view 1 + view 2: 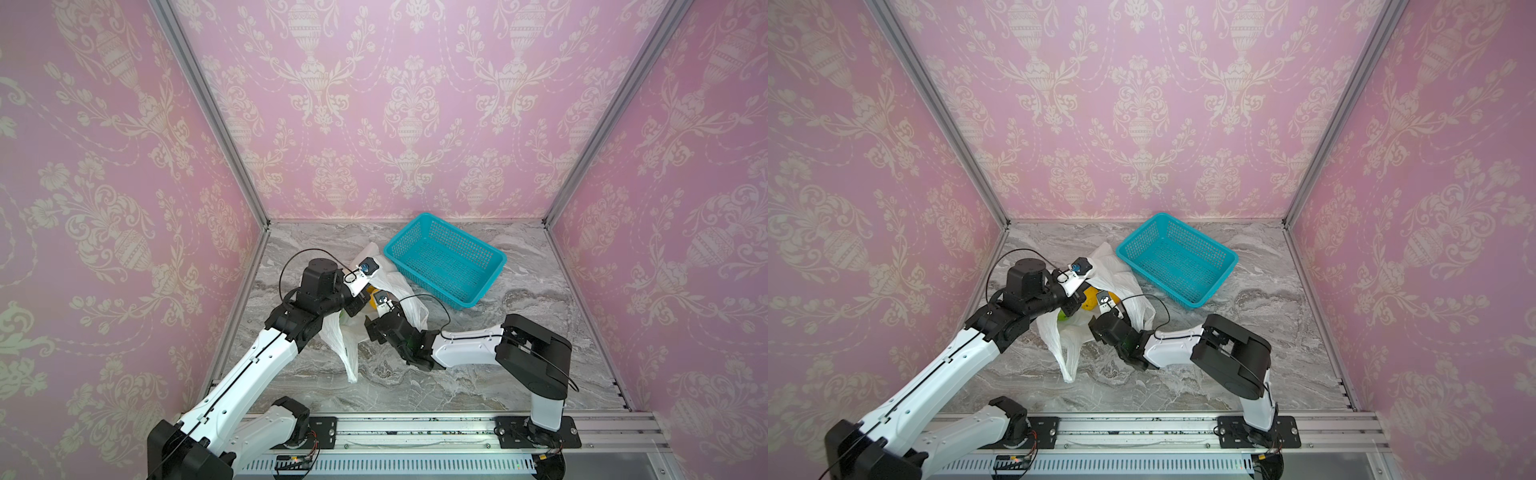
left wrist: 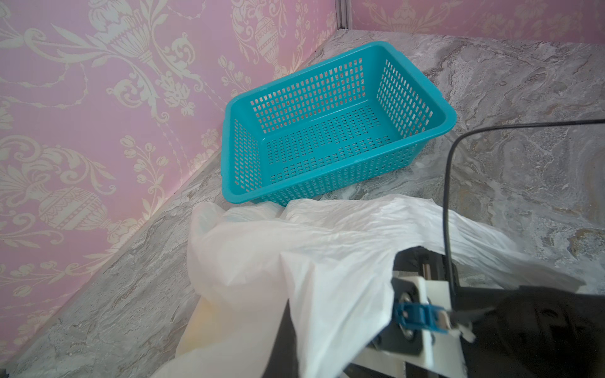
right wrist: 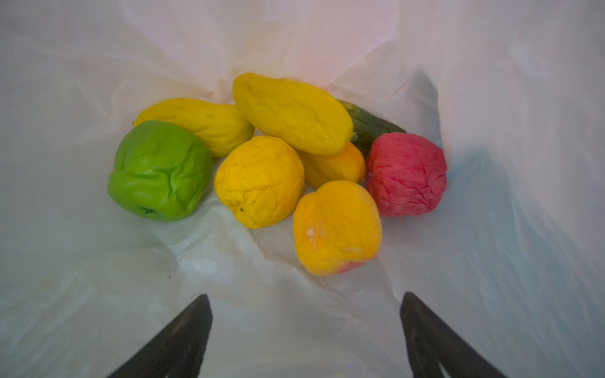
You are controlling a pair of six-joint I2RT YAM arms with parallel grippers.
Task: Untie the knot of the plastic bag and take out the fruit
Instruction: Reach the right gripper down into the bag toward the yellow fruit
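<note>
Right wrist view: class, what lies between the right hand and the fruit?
Right wrist view: only bare bag lies between the open right hand and the fruit.

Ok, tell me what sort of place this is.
Likely a staged robot test booth, not a home: pink wallpaper panels in an aluminium frame, a marble-look tabletop, arms bolted to a rail.

The grey marble-patterned tabletop [image 1: 548,270] carries a crinkled white plastic bag [image 1: 415,313] left of centre, with one loop trailing toward the front edge. A teal mesh basket [image 1: 465,235] stands upright close behind it, set at an angle.
</note>
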